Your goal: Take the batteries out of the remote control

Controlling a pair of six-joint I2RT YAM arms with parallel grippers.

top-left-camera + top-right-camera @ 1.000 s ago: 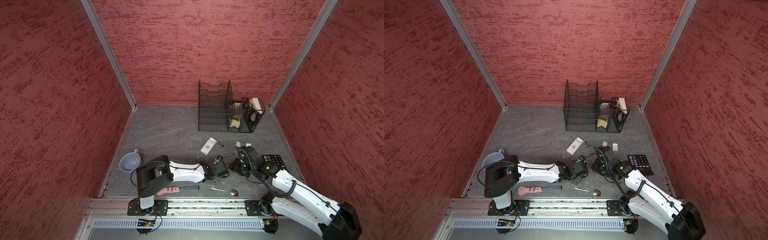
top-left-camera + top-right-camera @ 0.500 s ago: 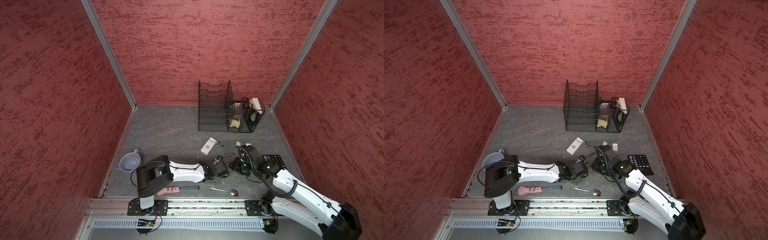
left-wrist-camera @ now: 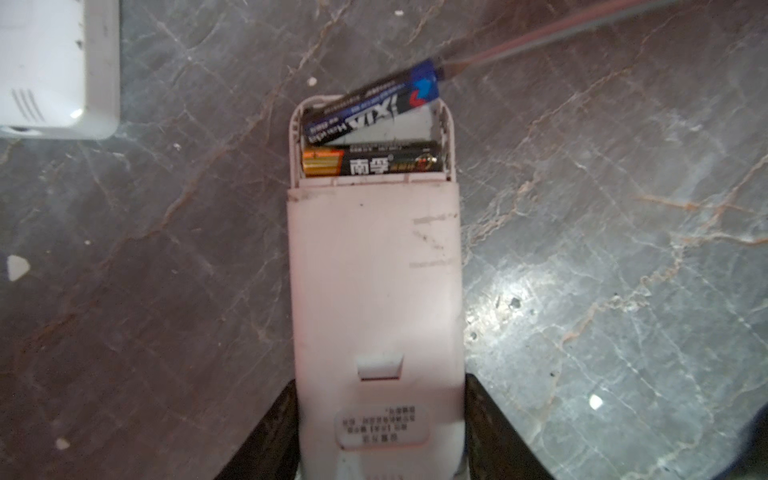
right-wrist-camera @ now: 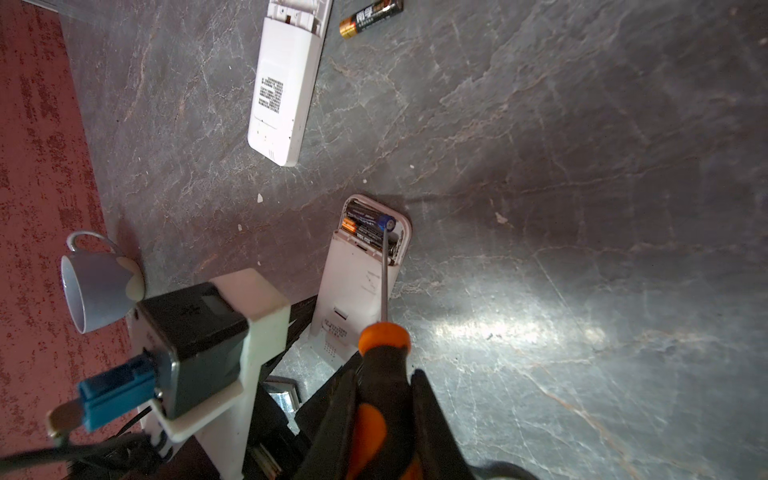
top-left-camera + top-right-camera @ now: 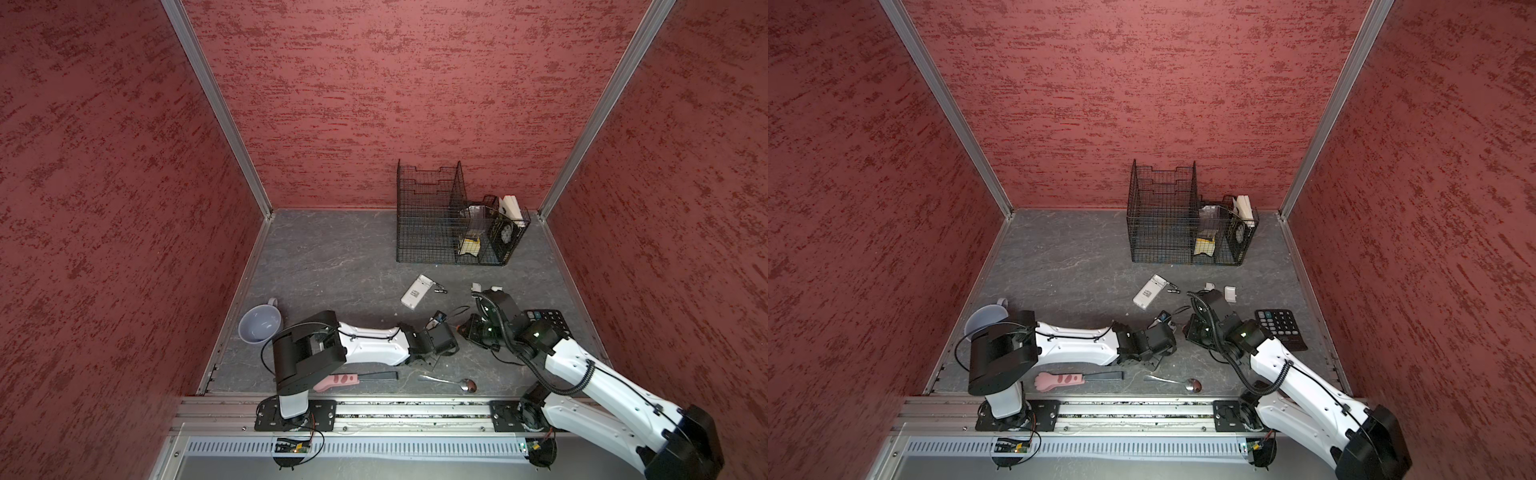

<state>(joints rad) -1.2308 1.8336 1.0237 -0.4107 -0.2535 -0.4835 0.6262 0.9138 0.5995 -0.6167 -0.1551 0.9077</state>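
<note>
Left tool (image 3: 380,432) low, clamping remote control (image 3: 376,291), right tool (image 4: 384,419) gripping screwdriver (image 4: 384,353), tip at blue battery (image 3: 372,109)

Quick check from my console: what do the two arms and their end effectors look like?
Both arms have white shell links with black joints, black bases and black cables looped alongside. The left end effector and right end effector have black fingers. A green light glows on the right arm's wrist joint.
</note>
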